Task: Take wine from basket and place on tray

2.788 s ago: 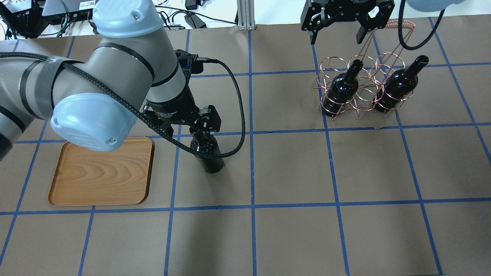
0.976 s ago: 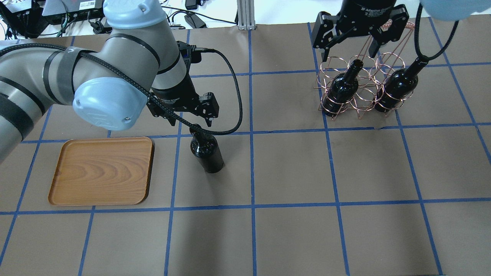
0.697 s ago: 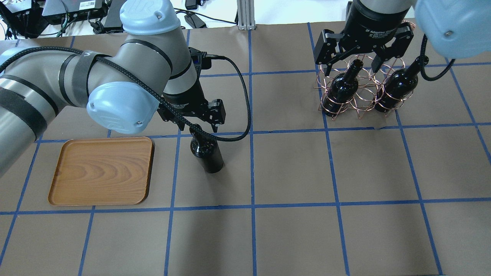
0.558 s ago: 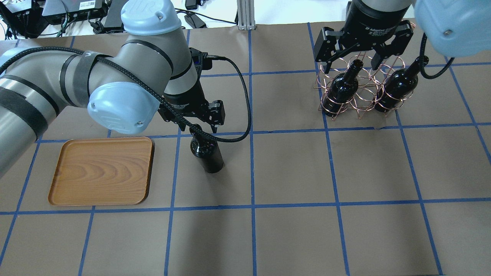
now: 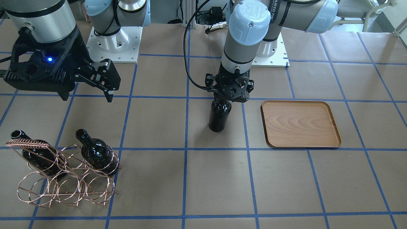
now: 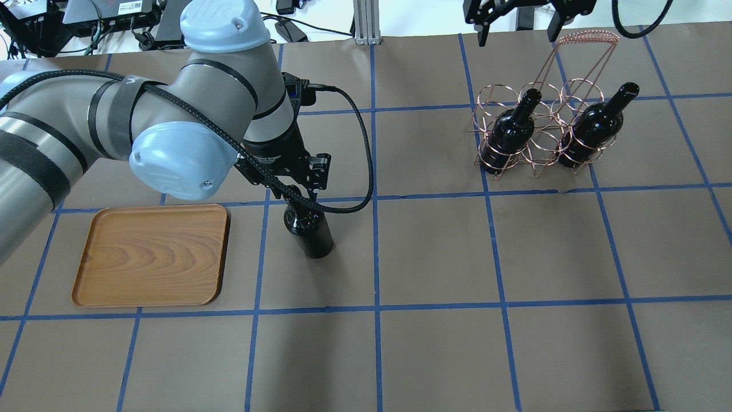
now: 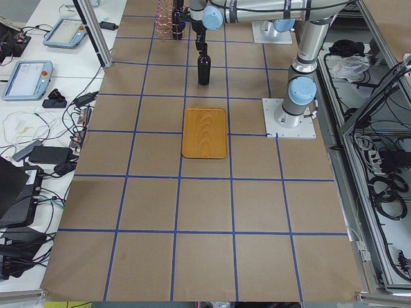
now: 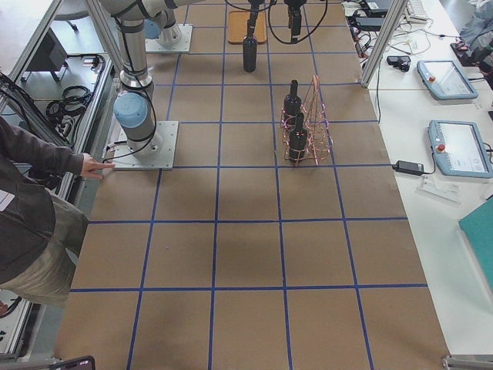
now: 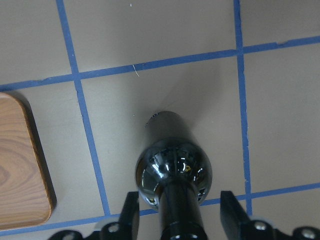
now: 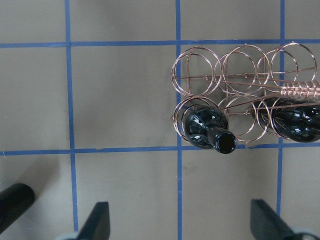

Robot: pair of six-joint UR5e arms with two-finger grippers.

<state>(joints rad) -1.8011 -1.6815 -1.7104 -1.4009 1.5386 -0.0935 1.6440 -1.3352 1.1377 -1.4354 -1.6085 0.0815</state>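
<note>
One wine bottle point(image 6: 309, 229) stands upright on the table, just right of the wooden tray point(image 6: 151, 254), which holds nothing. My left gripper point(image 6: 293, 189) is closing, its fingers point(image 9: 131, 216) astride the bottle's neck with a gap on each side. In the front view it sits over the bottle point(image 5: 219, 117) beside the tray point(image 5: 300, 124). The copper wire basket point(image 6: 537, 123) at the far right holds two more bottles point(image 6: 509, 134) point(image 6: 595, 129). My right gripper point(image 6: 517, 31) is open and empty, high above the basket point(image 10: 235, 75).
Both arm bases point(image 5: 114, 41) point(image 5: 270, 51) stand at the robot's side of the table. Cables and electronics point(image 6: 114, 14) lie past the far edge. A person point(image 8: 38, 216) stands by the table in the exterior right view. Blue tape lines grid the brown table.
My right gripper shifted a little and rose slightly, still open. My left gripper came down to the standing bottle and is closing around its neck.
</note>
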